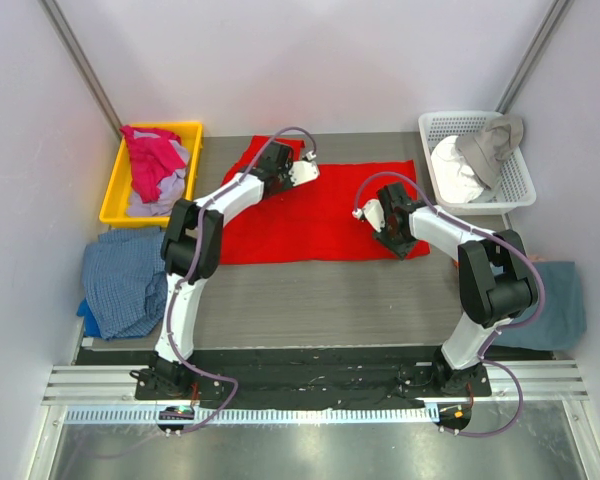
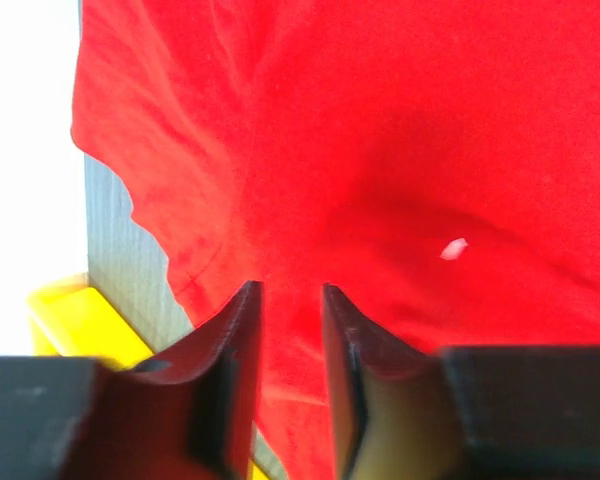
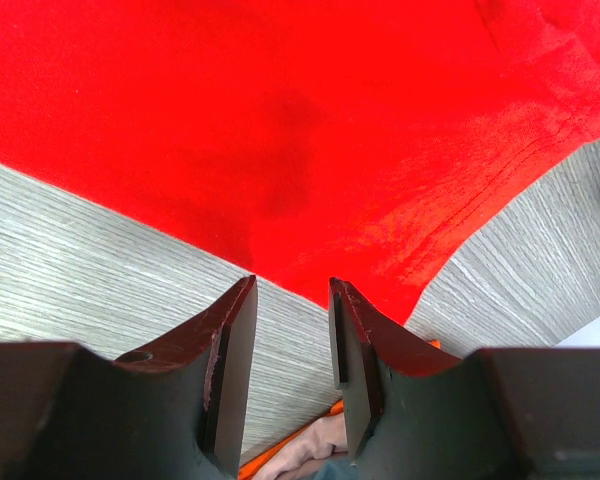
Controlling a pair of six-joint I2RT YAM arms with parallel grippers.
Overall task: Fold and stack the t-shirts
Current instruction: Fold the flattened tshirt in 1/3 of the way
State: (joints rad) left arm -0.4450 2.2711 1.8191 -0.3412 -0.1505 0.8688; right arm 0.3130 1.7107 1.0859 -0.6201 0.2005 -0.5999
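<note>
Left pincer (image 2: 290,290) and right pincer (image 3: 291,283), part-open and empty, over red t-shirt (image 1: 320,215) lying long left-to-right.

The left arm (image 1: 183,310) and the right arm (image 1: 467,340) are made of white tubes and fat black joints. A thin purple cable (image 1: 296,130) runs along each one. The fingers (image 2: 235,370) are black, flat and pointy.

The top view looks down from above and behind the arm bases (image 1: 180,378), taking in the whole table (image 1: 330,290). Each wrist view peers past its own fingers (image 2: 230,370) (image 3: 230,360), very close, onto the red t-shirt (image 1: 320,215), which all three share
</note>
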